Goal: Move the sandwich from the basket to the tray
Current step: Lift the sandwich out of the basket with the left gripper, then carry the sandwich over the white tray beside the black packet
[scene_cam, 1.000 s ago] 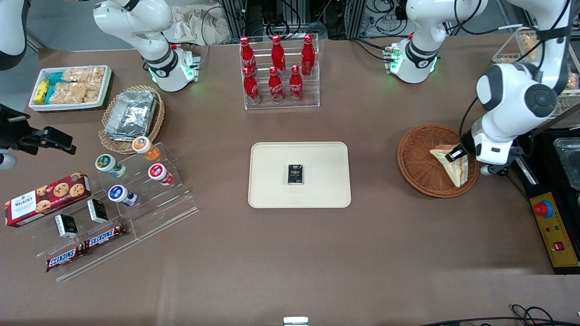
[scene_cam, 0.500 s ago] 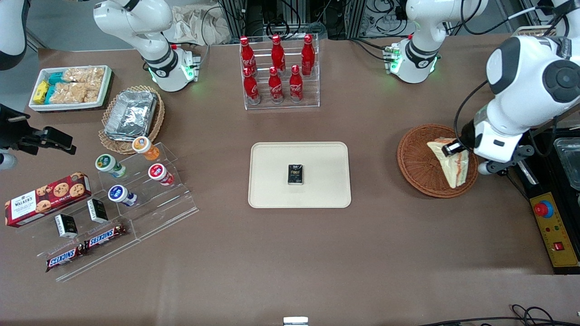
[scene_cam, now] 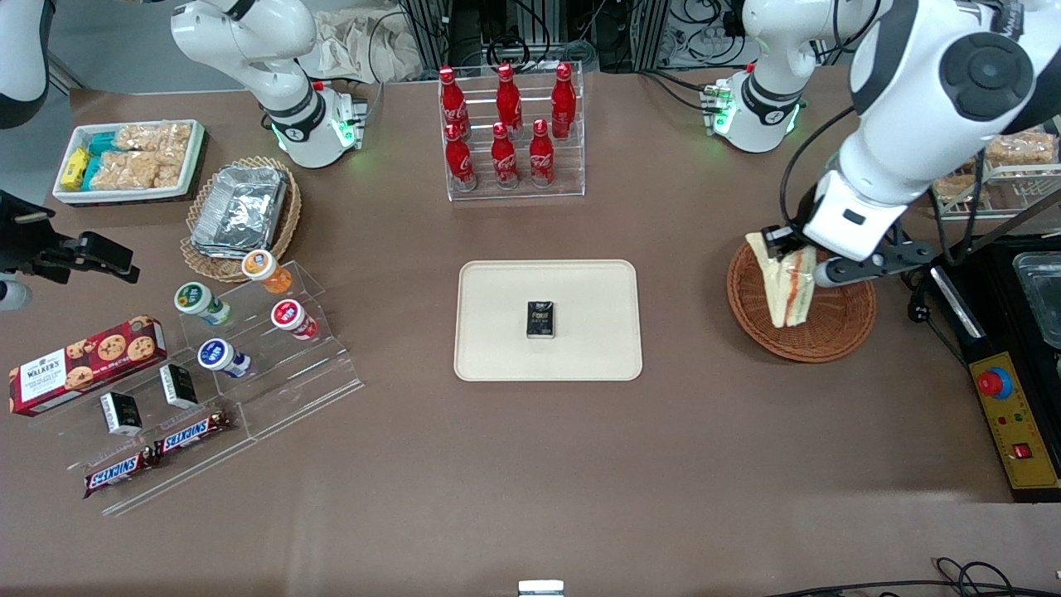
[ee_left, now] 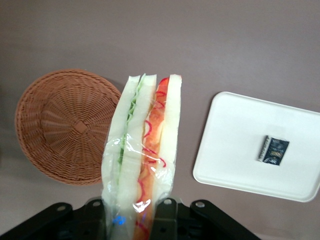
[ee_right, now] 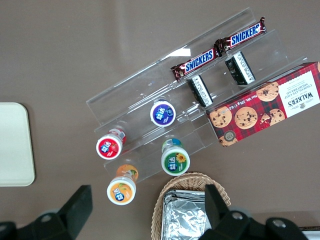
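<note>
gripper: fingers clamped on wrapped sandwich, held on edge, filling outward | basket: woven, round, on brown table, below the sandwich | tray: cream, apart from basket, bearing one small dark packet

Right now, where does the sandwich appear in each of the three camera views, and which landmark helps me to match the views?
Front view: the sandwich hangs from the gripper, edge-on above the basket.
Left wrist view: the sandwich is clamped in the gripper, between the basket and the tray.
Right wrist view: it is not visible.
Shared landmark: the tray, whose corner also shows in the right wrist view.
</note>
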Controlling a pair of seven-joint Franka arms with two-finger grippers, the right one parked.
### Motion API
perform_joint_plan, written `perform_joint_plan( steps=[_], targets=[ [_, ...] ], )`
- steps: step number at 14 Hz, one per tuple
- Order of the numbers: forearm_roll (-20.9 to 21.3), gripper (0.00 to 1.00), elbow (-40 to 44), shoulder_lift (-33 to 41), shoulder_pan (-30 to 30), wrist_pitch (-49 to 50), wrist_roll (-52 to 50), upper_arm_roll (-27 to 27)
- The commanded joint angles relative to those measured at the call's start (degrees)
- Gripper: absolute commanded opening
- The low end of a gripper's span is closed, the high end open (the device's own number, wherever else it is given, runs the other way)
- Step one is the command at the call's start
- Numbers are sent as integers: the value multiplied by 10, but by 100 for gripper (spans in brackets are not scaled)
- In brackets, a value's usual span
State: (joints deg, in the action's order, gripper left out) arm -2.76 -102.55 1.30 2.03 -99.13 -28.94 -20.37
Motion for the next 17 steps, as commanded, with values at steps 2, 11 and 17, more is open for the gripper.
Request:
perform_joint_plan(
  steps=[2,11,17],
  targets=[
    [6,0,41,-47,2,1,-31,-48],
    [103,0,22,-177,-81,-156,-142,-91],
    [159,0,10,-267,-110,-231,-146,-90]
  ],
)
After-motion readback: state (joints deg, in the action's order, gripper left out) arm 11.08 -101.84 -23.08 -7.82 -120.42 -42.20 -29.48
